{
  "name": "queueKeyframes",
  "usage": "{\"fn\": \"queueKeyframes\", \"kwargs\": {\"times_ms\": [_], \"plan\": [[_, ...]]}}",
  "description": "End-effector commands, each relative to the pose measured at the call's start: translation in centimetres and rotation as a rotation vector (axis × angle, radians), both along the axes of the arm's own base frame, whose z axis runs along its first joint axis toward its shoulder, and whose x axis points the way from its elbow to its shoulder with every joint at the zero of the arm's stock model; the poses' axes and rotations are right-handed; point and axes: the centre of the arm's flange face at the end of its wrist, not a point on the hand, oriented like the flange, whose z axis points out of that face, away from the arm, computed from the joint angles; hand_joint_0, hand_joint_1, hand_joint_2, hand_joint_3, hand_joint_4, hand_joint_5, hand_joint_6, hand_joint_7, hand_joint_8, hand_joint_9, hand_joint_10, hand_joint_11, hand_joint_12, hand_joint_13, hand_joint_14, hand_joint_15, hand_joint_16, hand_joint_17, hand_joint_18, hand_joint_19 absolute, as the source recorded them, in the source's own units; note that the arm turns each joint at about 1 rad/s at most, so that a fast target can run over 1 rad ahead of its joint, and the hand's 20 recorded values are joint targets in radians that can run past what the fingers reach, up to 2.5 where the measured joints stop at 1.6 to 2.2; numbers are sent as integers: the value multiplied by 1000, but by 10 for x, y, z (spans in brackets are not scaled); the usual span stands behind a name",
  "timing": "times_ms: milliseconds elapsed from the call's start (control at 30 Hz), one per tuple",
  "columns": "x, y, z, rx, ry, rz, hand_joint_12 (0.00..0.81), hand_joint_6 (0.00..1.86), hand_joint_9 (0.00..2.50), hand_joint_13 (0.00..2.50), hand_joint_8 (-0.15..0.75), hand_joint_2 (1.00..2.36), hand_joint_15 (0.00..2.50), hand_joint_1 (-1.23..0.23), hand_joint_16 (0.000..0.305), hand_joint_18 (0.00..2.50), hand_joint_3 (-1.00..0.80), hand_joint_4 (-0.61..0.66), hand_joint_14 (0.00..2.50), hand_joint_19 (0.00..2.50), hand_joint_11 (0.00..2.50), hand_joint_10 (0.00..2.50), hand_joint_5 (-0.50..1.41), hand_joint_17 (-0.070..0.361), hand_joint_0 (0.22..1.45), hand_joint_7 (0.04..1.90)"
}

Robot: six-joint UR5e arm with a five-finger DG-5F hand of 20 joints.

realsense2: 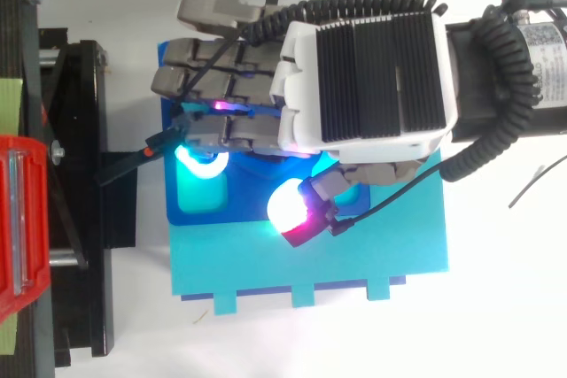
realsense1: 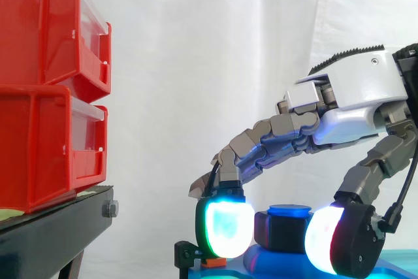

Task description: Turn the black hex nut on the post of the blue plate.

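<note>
Black hex nut (realsense1: 279, 232) sits on the round blue post (realsense1: 289, 210), pinched between the grey hand's (realsense1: 359, 83) curled glowing pads (realsense1: 225, 227). The top view shows the flat rectangular blue plate (realsense2: 381, 254) spread beneath the hand.

Left: bins (realsense1: 46, 83) on stand (realsense1: 59, 230); right: nut (realsense1: 281, 230) on plate (realsense2: 354, 263) post (realsense1: 289, 210), between fingers (realsense1: 225, 227).

- Hand (realsense1: 362, 86): white moulded shell, one small screw near its upper edge, and a black ribbed panel along the back.
- Fingers (realsense1: 274, 136): chains of blocky grey links with dark seams between them.
- Fingertip pads (realsense1: 225, 227): thick and rounded, glowing white-cyan with a green rim. One has a magenta edge in the top view. Housings are black.
- Wrist (realsense2: 539, 50): silver-grey cylinder.
</note>
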Motion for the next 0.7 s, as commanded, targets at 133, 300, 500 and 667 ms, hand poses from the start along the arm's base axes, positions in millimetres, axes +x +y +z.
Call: {"fn": "queueKeyframes", "kwargs": {"times_ms": [133,300,500,667], "plan": [[-2,-8,-2,-7,1,-9,336,502,232,74,203,1007,0,-817,52,0,-422,130,0,0,0,0,-213,116,603,998],[-2,-10,-4,-6,-3,-9,334,502,231,78,201,1008,0,-819,52,0,-402,126,0,0,0,0,-214,116,617,999],[-2,-11,-2,-6,-6,-8,333,502,232,90,199,1009,0,-830,51,0,-401,118,0,0,0,0,-213,114,629,1004],[-2,-11,-3,-5,-5,-5,333,502,230,92,199,1006,0,-832,51,0,-424,119,0,0,0,0,-213,114,632,1000]]}}
